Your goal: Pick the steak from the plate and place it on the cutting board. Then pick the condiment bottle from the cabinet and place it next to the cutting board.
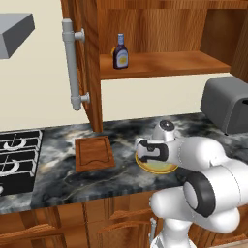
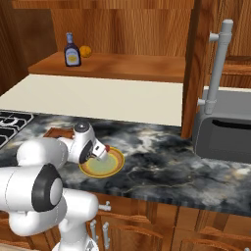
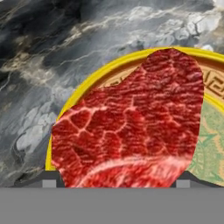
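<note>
The red marbled steak (image 3: 131, 127) lies on the yellow-rimmed plate (image 3: 85, 89) and takes up most of the hand view. My gripper (image 3: 117, 181) is open and low over the plate, one dark fingertip (image 3: 50, 180) at each side of the steak. In the base views the gripper (image 1: 147, 156) (image 2: 104, 153) points down onto the plate (image 1: 164, 168) (image 2: 110, 166), and a sliver of the steak (image 2: 107, 148) shows by the hand. The cutting board (image 1: 94, 152) (image 2: 55, 132) lies left of the plate. The condiment bottle (image 1: 120, 52) (image 2: 72, 50) stands on the shelf of the open cabinet (image 1: 160, 63).
A grey toaster (image 1: 227, 104) (image 2: 223, 132) stands on the counter to the right. A gas stove (image 1: 17, 160) is at the left, with a range hood (image 1: 14, 31) above. The cabinet door with its grey bar handle (image 1: 72, 68) hangs open. An orange object (image 2: 86, 51) sits behind the bottle.
</note>
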Robot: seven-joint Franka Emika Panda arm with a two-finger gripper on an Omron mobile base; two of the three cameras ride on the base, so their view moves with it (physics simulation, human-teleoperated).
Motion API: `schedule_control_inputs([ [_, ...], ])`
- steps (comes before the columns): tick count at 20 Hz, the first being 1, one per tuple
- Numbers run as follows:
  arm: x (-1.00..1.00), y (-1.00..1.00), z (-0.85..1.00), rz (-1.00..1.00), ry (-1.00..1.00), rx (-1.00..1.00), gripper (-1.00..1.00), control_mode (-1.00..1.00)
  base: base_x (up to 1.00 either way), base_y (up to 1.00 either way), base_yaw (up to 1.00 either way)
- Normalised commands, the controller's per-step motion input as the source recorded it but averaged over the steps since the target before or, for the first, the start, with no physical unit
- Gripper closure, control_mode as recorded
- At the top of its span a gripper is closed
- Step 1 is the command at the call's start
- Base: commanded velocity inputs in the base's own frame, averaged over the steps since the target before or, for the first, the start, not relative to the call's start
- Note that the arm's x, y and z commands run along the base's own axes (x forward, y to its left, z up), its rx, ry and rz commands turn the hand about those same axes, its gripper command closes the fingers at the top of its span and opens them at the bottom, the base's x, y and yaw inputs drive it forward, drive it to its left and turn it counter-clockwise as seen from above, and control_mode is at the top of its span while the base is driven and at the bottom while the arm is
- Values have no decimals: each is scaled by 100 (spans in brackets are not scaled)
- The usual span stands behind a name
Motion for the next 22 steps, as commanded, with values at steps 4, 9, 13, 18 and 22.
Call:
schedule_control_inputs([
  [4, 0, 15, 15, 2, 0, 2, 100, -100, 0, 0, 0],
  [9, 0, 23, 10, 1, 0, 0, 100, -100, 0, 0, 0],
  [13, 0, 28, 11, 1, -1, 0, 100, -100, 0, 0, 0],
  [18, 0, 31, 10, 2, -1, 0, 100, -100, 0, 0, 0],
  [22, 0, 32, 6, 2, 0, 0, 100, -100, 0, 0, 0],
])
